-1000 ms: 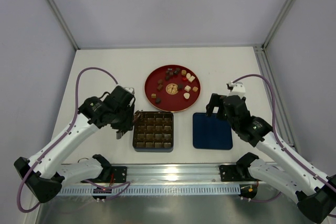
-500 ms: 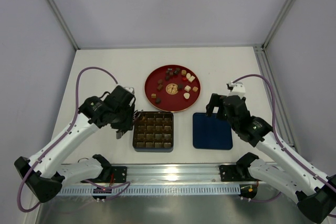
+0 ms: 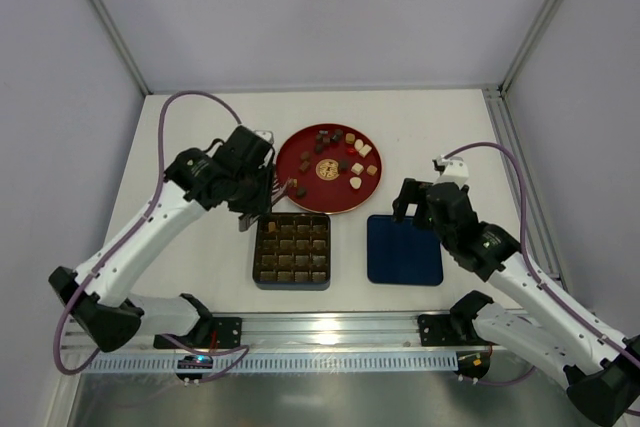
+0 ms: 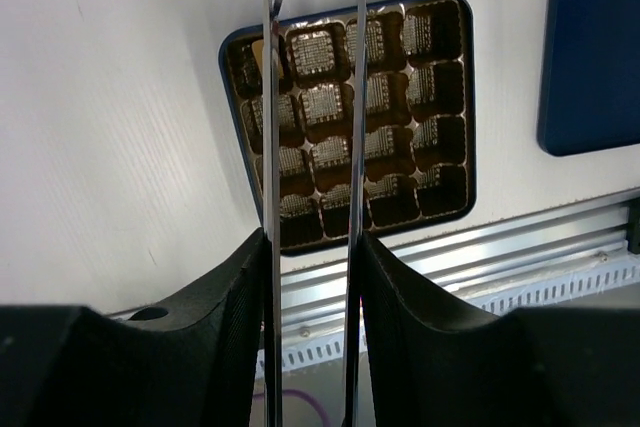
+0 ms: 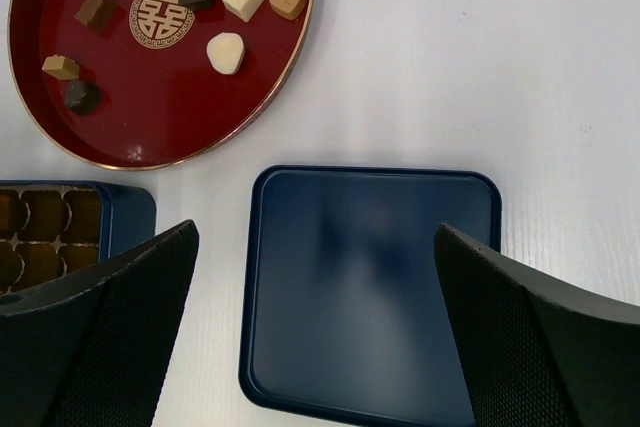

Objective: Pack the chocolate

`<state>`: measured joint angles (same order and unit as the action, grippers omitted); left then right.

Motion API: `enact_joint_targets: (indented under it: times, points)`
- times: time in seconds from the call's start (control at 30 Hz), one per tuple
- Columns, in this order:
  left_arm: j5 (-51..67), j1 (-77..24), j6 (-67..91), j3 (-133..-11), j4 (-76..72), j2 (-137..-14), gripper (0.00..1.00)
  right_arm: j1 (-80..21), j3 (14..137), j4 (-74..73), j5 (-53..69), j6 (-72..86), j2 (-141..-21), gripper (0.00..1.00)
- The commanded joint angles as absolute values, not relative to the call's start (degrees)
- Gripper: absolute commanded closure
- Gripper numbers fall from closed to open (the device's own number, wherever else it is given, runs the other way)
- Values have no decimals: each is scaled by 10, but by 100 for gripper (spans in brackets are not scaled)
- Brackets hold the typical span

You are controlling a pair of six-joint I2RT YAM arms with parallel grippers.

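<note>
- Top cam sits high above and behind the arms, looking down and forward over the whole white table [image 3: 200,137]. It's the farthest out of the three, so everything looks small.
- Left wrist cam is way closer, pointing nearly straight down past its own jaws at the dark blue square box of gold-lined compartments [image 4: 425,92].
- Right wrist cam is also close and looks down. It's centred on the flat dark blue square lid [image 5: 370,287], with the round red gold-rimmed plate [image 5: 150,127] upper left.
- Overlap: both wrist cams catch the lid, the box and some plate rim. The right one also gets the tiny brown and cream chocolate pieces [image 5: 226,52]. Top cam has all of it.
</note>
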<state>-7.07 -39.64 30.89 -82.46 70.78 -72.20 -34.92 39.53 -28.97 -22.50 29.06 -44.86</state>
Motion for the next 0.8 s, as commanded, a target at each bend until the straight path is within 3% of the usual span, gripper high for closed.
enact_joint_targets:
  times: [0.0,0.3,0.77]
  points:
    - [-86,-395,279,-862,673,-779,60,-352,404,-287,-225,291,-436,0]
    - [-124,-374,248,-927,651,-907,58,-352,403,-295,-221,287,-421,0]
    - [-102,-354,236,-927,608,-970,57,-352,396,-296,-220,283,-412,0]
